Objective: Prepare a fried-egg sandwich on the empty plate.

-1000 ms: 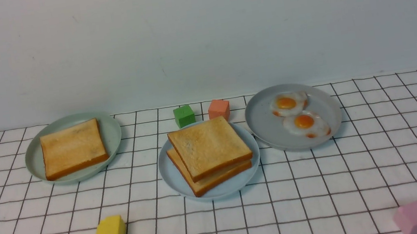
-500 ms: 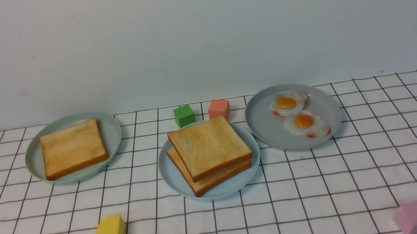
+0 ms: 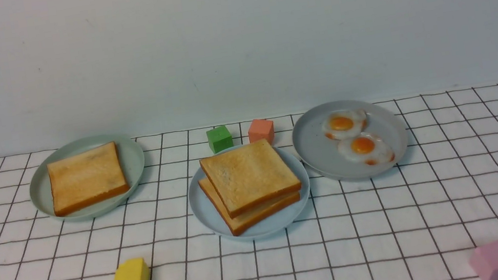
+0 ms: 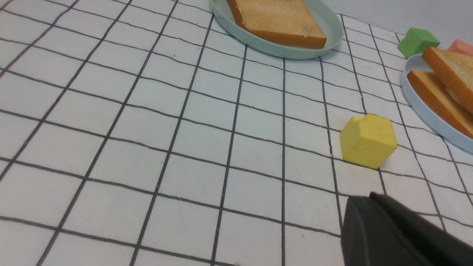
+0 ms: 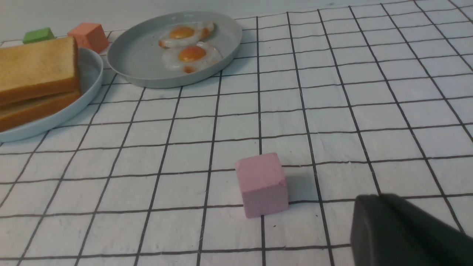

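You see a white checked cloth (image 3: 389, 218) before a plain wall. The sandwich toasts (image 3: 250, 184) lie stacked on the light blue plate (image 3: 203, 213), mid-table. The left gripper (image 4: 391, 236) is closed and holds nothing; the right gripper (image 5: 399, 236) is nearly closed and also empty.

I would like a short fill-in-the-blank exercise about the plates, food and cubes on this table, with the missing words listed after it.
1. The light blue plate holds ____ stacked toast slices.
2. The grey plate holds two fried ____.
3. The pale green plate holds ____ toast slice.
4. The cube nearest the pale green plate is ____.

Missing words: two; eggs; one; yellow
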Motion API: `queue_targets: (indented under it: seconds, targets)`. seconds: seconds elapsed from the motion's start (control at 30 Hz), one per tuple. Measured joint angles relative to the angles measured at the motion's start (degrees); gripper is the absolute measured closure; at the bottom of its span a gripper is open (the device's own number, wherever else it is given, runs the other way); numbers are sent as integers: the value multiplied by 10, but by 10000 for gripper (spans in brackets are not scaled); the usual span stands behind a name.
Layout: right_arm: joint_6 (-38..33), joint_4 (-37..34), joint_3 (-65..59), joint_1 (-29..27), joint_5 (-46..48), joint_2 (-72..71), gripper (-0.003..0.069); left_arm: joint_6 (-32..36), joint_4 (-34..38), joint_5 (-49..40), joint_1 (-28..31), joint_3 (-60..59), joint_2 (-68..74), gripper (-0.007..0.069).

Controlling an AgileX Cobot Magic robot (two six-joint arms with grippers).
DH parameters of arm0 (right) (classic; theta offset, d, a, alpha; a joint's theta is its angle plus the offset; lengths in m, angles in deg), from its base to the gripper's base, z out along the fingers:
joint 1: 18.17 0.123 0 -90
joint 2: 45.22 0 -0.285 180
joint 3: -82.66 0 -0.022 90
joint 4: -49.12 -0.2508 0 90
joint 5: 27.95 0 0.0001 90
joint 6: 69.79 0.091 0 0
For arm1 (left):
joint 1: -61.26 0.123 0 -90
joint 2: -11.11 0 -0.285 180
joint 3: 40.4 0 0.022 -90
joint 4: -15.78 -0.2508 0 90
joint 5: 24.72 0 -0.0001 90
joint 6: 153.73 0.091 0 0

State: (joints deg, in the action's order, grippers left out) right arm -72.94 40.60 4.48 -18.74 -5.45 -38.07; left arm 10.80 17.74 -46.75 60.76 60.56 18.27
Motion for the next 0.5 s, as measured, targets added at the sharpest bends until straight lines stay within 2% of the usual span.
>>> queue_targets:
  seconds: [0.5]
  targets:
    - [0,0,0,0,0,0,612,0,-1,0,0,0,0,638]
